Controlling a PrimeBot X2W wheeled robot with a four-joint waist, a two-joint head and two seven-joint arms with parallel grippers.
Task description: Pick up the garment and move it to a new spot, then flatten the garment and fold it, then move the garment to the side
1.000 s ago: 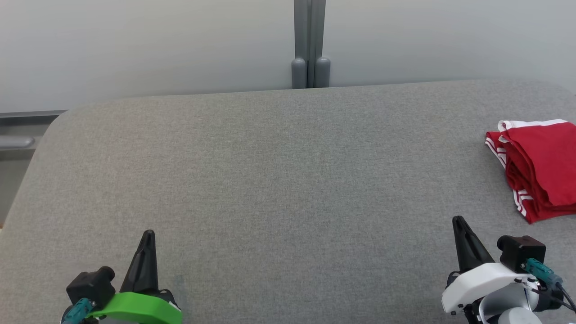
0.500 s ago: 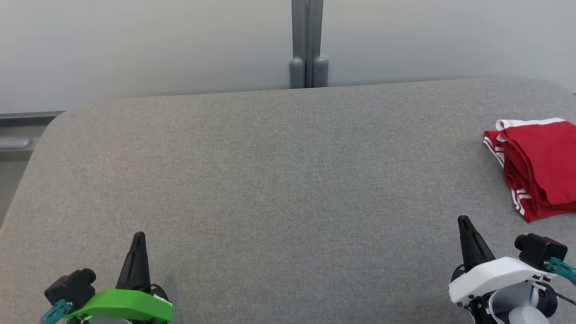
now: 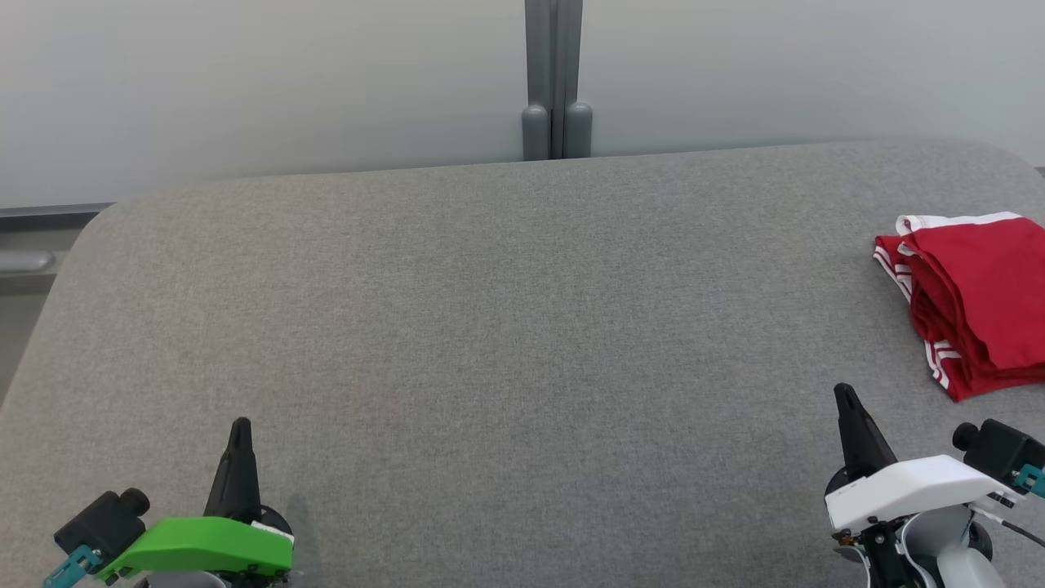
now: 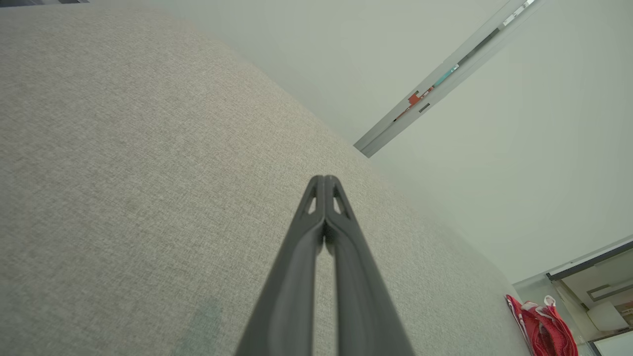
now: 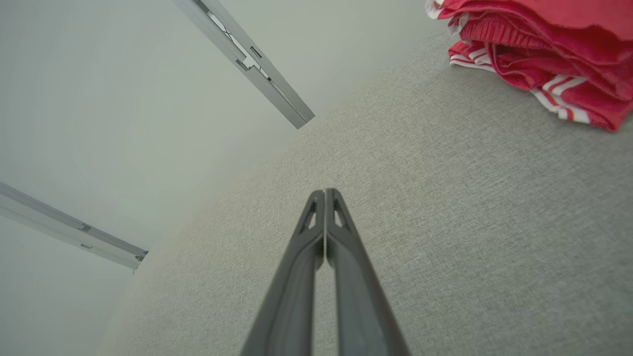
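- The red garment [image 3: 976, 302] lies in a compact, layered stack at the far right of the grey fabric-covered bench [image 3: 490, 327], partly cut off by the edge of the head view. It has white stripes along its edges and a white band at its far end. It may be a pair of sports shorts, but the folds hide the cut.
- The left hand [image 3: 239, 426] sits low at the near left of the bench, well apart from the garment. In the left wrist view, the two dark fingers [image 4: 346, 277] are pressed together at the tips with nothing between them.
- The right hand [image 3: 846, 394] sits at the near right, close to the garment but not touching it. Its fingers [image 5: 348, 282] are also closed tip to tip and hold nothing.
- Progress, as a judgement: the garment is folded and set off to one side, and neither hand has hold of it, so the task looks finished or very nearly so. Folding and the move to the side appear done.
- The layers are a little uneven at the near corner, so at most a slight tidying would remain.
- No brand, label or writing can be read on the garment. The wall rail [image 4: 435, 84] carries small red and teal marks, too small to make out.
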